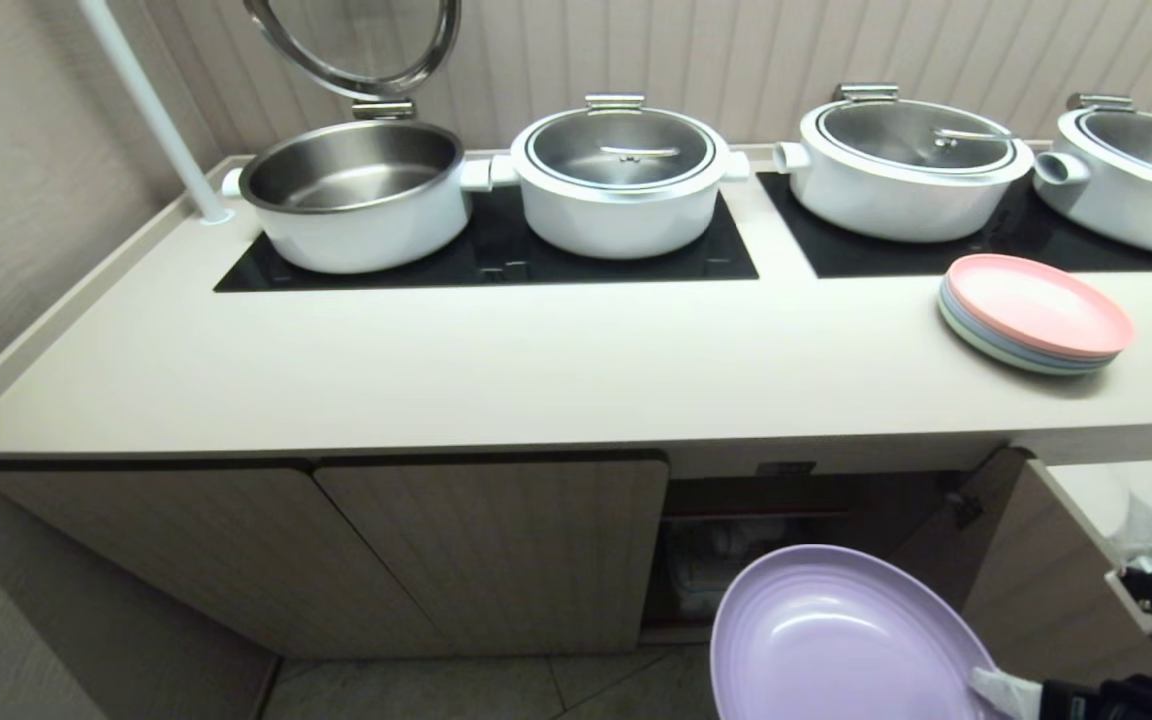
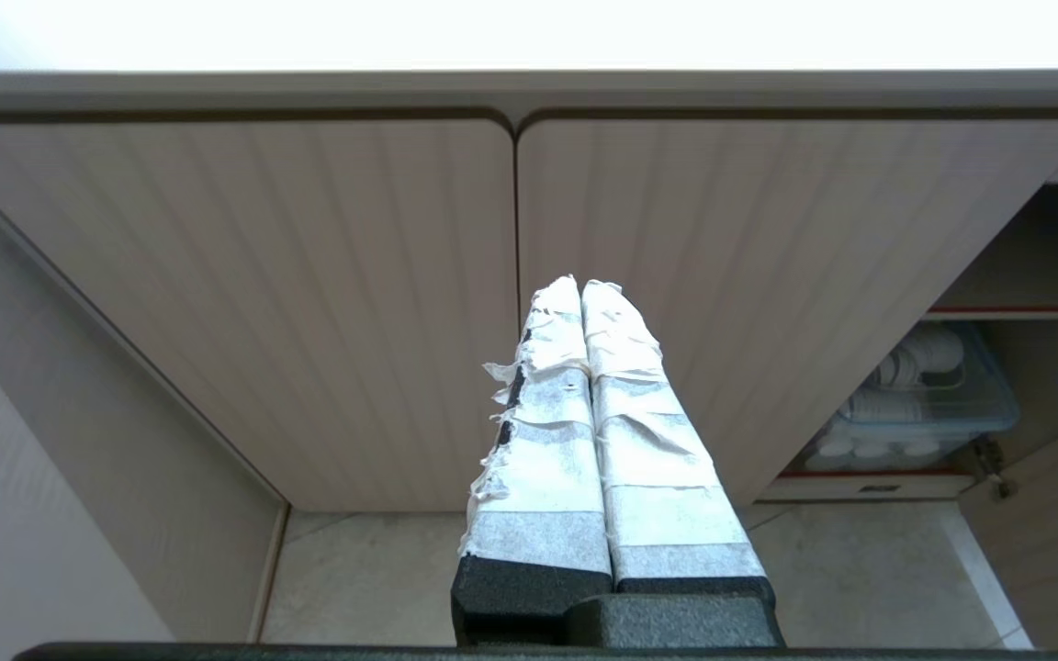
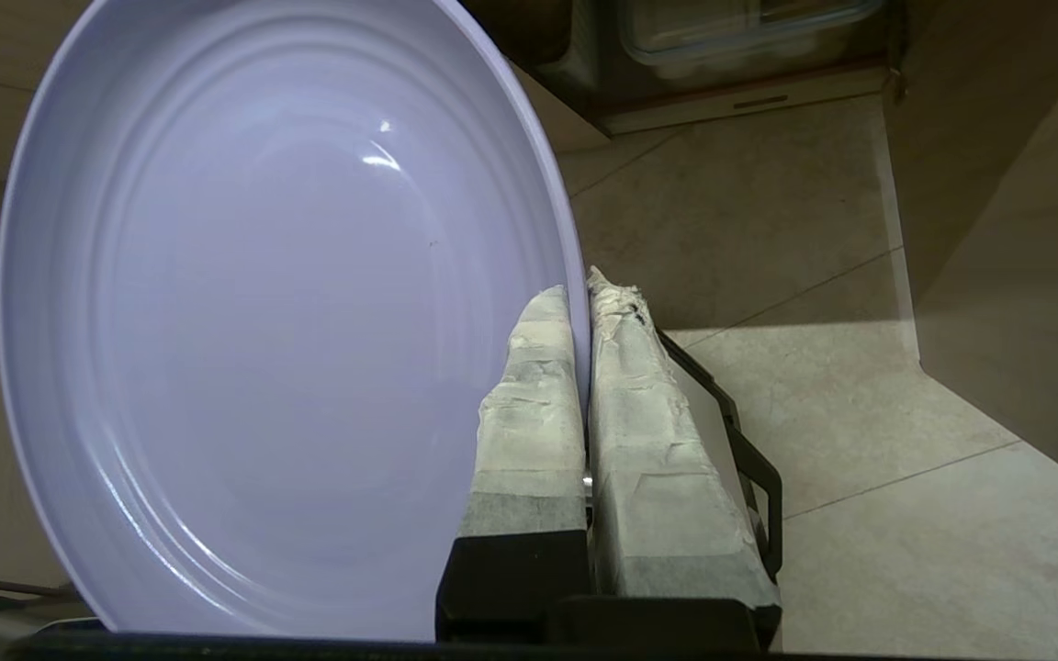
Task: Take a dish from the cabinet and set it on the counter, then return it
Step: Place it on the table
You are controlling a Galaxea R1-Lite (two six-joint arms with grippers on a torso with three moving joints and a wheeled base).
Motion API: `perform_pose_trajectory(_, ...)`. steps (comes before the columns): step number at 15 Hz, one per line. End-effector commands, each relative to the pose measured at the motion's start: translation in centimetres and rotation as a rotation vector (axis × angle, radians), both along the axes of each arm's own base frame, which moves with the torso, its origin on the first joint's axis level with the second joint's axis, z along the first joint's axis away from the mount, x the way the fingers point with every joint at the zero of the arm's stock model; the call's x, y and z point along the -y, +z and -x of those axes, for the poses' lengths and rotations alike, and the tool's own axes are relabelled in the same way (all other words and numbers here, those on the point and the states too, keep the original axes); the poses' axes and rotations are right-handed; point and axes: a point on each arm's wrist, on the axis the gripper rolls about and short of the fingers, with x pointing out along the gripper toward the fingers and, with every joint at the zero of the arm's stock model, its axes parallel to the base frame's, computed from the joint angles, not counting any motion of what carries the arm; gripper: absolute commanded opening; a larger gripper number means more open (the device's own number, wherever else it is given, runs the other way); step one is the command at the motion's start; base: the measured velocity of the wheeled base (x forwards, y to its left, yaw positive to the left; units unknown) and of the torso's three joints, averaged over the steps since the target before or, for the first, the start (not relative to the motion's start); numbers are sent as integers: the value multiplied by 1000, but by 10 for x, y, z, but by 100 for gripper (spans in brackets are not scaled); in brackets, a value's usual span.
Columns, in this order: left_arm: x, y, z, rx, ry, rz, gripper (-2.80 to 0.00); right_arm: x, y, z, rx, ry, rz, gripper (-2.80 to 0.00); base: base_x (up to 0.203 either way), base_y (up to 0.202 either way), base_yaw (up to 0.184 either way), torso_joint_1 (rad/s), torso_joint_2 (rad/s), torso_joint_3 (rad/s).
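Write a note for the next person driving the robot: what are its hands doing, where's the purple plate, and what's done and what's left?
Right gripper: shut on the rim of the dish, held in the air in front of the open cabinet, below the counter.
Left gripper: shut, empty, parked facing the closed cabinet doors.
Done: the dish is in the gripper, outside the cabinet.
Left: I cannot tell from this moment whether it has been on the counter yet. If not, set it there, then put it back in the cabinet.
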Motion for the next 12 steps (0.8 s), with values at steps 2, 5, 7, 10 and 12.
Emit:
perform_pose_trajectory(2,0,0,0,1,0,1,-280,-1,1,-1,2,-2,-3,-280,0,0,0,162,-328,-161)
perform_pose_trajectory(5,0,0,0,1,0,1,-280,-2,2,-3,-4,-1,-2,-280,0,0,0,153,-308,-155)
perform_pose_trajectory(7,0,0,0,1,0,1,-280,-2,3,-4,-2,-2,-4,-280,0,0,0,113,-241,-126)
perform_pose_trajectory(10,0,0,0,1,0,1,-280,-4,4,-8,-6,-5,-1,-280,0,0,0,94,-190,-99)
perform_pose_trajectory(12,0,0,0,1,0,1,-280,-5,3,-9,-11,-5,2,-280,0,0,0,79,-167,-90)
